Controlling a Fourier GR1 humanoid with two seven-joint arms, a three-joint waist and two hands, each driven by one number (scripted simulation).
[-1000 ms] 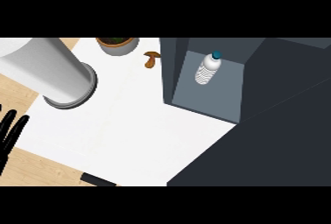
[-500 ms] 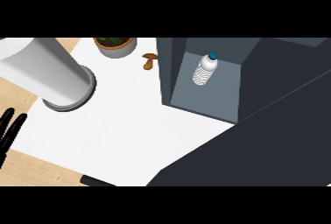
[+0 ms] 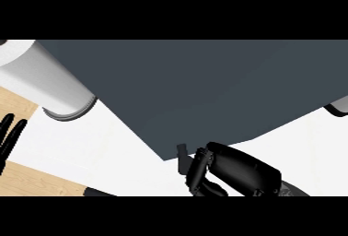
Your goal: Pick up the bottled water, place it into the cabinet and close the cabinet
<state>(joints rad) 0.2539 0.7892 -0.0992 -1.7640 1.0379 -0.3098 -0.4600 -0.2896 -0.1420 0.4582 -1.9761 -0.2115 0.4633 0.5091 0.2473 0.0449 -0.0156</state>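
The dark grey cabinet door spreads across most of the upper view and hides the cabinet's inside. The bottled water is not visible. My right hand is at the lower middle, just below the door's lower corner. Its fingers are relaxed and hold nothing, and they are beside the door's handle. My left hand rests open at the left edge with its fingers pointing up, far from the cabinet.
A tall white cylinder with a grey base stands at the upper left, beside the door's left edge. The white counter runs below the door, with a wooden strip at the lower left. A light grey object with a dark rim pokes in at the right edge.
The cabinet door has swung across the opening and now covers the bottle, the potted plant and the small brown thing. My right hand has come into view under the door. The left hand stayed put.
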